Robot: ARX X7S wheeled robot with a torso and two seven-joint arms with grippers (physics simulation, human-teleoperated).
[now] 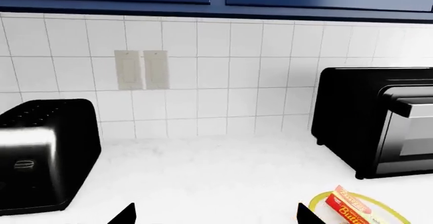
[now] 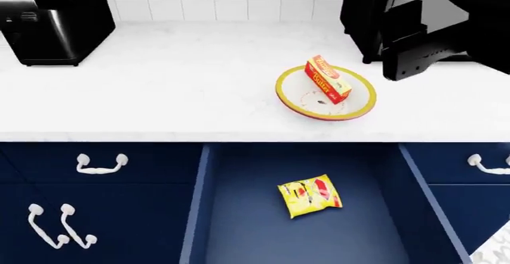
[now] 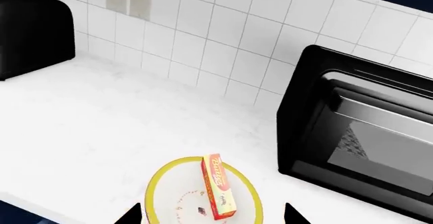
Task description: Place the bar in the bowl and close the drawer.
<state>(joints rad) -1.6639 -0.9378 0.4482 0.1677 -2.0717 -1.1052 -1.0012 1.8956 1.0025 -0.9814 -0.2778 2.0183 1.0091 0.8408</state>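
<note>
- White marble-look counter (image 2: 159, 85) spans the head view under a tiled wall; the wrist views take in more of that wall, and the left wrist view alone shows two pale switch plates (image 1: 142, 70) clearly, below a blue strip of upper cabinets.
- Navy drawer (image 2: 299, 216) stands pulled out below the counter edge, its front and handle cut off by the frame's bottom; only the head view shows it.
- Black toaster oven (image 3: 358, 143) sits at the counter's right; in the head view a dark arm part (image 2: 414, 43) covers some of it.
- Black toaster (image 1: 44, 153) stands at the counter's left.
- The bowl (image 2: 362, 103), yellow-rimmed and speckled white inside, rests on the counter just behind the drawer; the left wrist view catches only part of it.
- The bar (image 2: 326, 79), red and pale yellow, lies tilted in the bowl, one end up on the rim.
- A yellow snack packet (image 2: 311, 195) lies flat in the drawer.
- Left gripper (image 1: 216, 216) and right gripper (image 3: 213, 215) show only dark fingertip corners set wide apart, holding nothing.
</note>
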